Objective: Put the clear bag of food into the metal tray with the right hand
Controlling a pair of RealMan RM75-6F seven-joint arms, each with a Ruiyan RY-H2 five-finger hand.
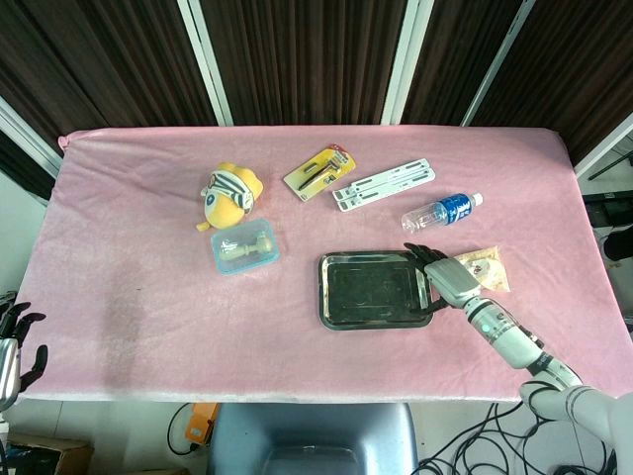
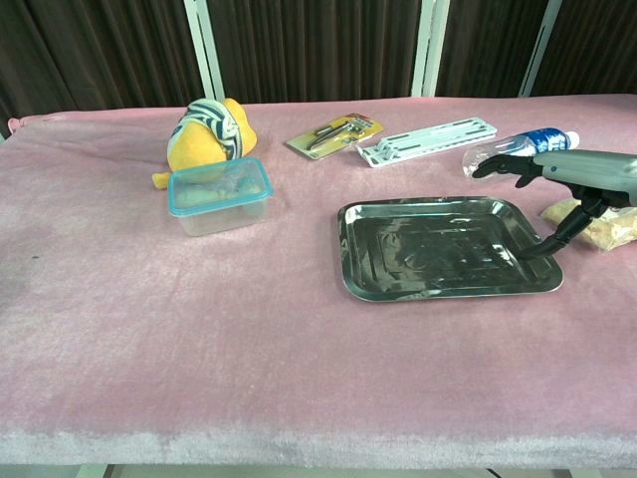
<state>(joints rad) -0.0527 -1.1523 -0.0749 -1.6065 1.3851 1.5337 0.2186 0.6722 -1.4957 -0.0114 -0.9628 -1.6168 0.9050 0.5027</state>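
The clear bag of food [image 1: 487, 267] [image 2: 602, 225] lies flat on the pink cloth, just right of the metal tray [image 1: 375, 290] [image 2: 445, 249]. My right hand [image 1: 442, 273] [image 2: 559, 187] hovers over the tray's right edge, left of the bag, with fingers spread and nothing in them. The tray holds nothing. My left hand [image 1: 14, 348] hangs low at the table's front left corner, fingers apart and empty; it does not show in the chest view.
A water bottle [image 1: 441, 211] [image 2: 518, 147] lies just behind the bag and hand. Further back are a white rack [image 1: 384, 185], a packaged tool [image 1: 320, 171] and a yellow plush toy [image 1: 230, 193], with a blue-lidded container [image 1: 243, 246] in front of the toy.
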